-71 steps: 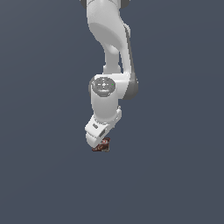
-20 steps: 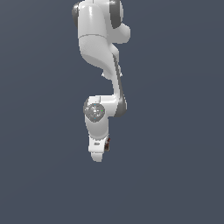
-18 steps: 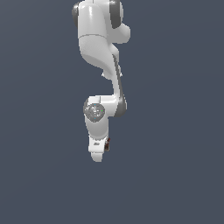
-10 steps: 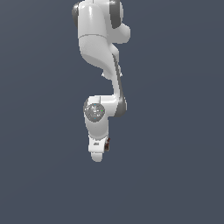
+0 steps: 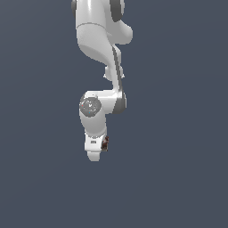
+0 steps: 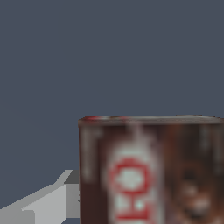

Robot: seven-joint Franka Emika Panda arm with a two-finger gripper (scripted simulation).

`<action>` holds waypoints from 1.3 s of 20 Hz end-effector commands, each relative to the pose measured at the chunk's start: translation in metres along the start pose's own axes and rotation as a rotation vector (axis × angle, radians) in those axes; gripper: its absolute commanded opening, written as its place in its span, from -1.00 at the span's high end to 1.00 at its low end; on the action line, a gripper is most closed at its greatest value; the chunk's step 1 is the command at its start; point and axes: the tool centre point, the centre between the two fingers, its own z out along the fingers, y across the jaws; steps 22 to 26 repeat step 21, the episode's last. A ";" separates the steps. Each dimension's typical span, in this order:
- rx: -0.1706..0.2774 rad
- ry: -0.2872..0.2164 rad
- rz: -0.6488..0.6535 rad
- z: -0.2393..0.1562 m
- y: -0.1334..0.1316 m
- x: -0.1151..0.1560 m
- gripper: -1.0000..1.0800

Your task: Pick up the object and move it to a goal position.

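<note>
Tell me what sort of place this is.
Probably a bare simulated test scene, not a real room: flat grey backdrop everywhere, one white robot arm, and a small brown box at its tool. No furniture shows.

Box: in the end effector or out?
In. The box fills the wrist view beside a finger, and sits at the end effector outside.

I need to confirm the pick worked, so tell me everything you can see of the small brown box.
The box is dark brown with a blurred red-and-white label, flat-faced with straight edges, looking like printed cardboard. In the wrist view it fills the near frame, one grey finger against its side. In the exterior view only a sliver shows beside the white hand, much smaller than it. Nothing else is seen touching it; the plain background gives no surface under it.
</note>
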 end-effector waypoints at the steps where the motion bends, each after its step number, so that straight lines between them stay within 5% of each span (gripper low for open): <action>1: -0.001 -0.001 0.001 -0.019 -0.001 -0.010 1.00; 13: -0.001 0.001 0.000 -0.105 -0.004 -0.052 1.00; 26: -0.001 0.000 0.001 -0.110 -0.003 -0.054 1.00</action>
